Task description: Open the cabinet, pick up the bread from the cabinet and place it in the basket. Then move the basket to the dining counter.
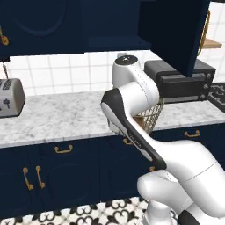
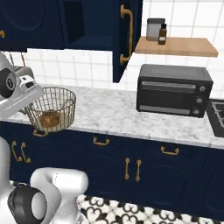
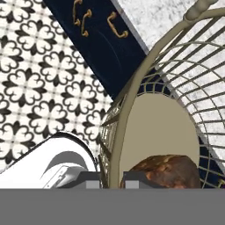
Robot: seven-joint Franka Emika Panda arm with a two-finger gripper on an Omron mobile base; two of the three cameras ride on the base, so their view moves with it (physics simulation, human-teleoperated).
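The robot's tool (image 3: pixel 110 180), at the bottom centre of the hand view, is clamped shut on the rim of the gold wire basket (image 2: pixel 51 109), one fingertip to each side of the thin wall; a grip on the rim is the likely way to carry the whole basket rather than reach into it. In the right base view the basket sits at left centre, at the front edge of the marble worktop (image 2: pixel 109 113) and seemingly overhanging it, above the navy drawers, as if being drawn off toward the floor side. The hand view agrees, with patterned floor tiles (image 3: pixel 30 79) at upper left and drawer fronts showing under the mesh. The bread (image 2: pixel 49 118), a brown lump, lies on the basket's tan base, so the loading step looks done. The cabinet (image 2: pixel 127 35) door at top centre stands open, its gold bar handle facing the room, with the shelf behind it dark; that fits the bread having come from there. A black toaster oven (image 2: pixel 174 89) stands at right centre, well apart from the basket. In the left base view the white arm hides most of the basket, with some mesh visible at centre. What appears left is the haul to the dining counter; the offset rim grip could let the basket tilt.
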